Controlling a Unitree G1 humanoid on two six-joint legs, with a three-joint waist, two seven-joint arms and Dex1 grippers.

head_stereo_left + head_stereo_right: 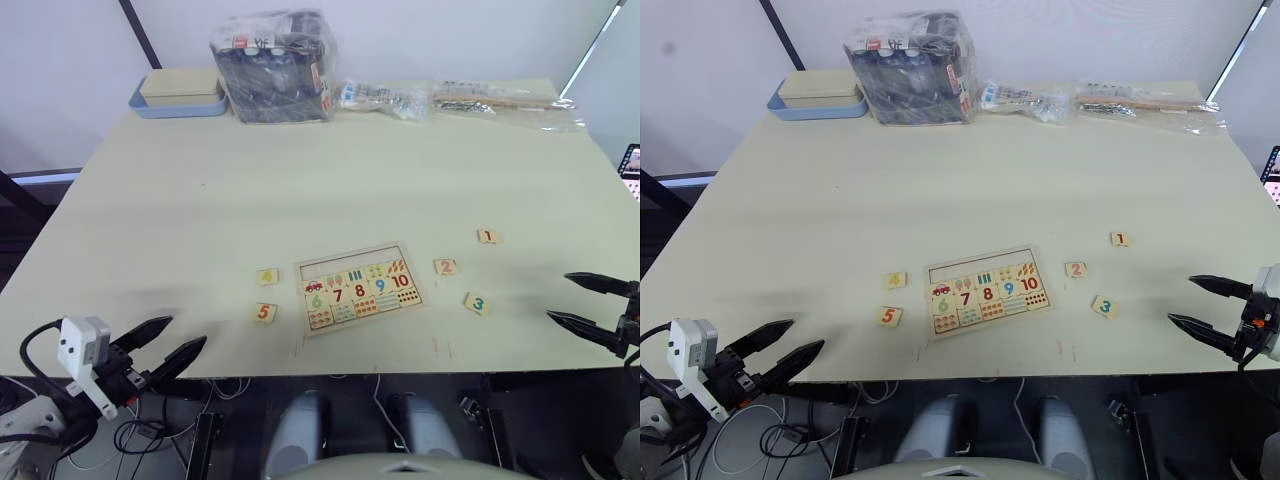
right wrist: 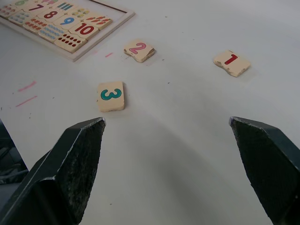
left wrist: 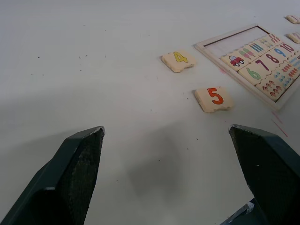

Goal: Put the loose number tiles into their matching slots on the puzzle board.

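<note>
Hovering left claw wide open, right claw likewise

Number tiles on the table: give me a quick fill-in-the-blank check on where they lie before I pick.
1. The tile 4 and tile 5 lie on the puzzle board's ____ side.
2. The board's top row of slots is ____.
3. Closest to the right gripper is tile ____.
4. Both grippers, including the left gripper, are ____.

Missing words: left; empty; 3; open
</note>
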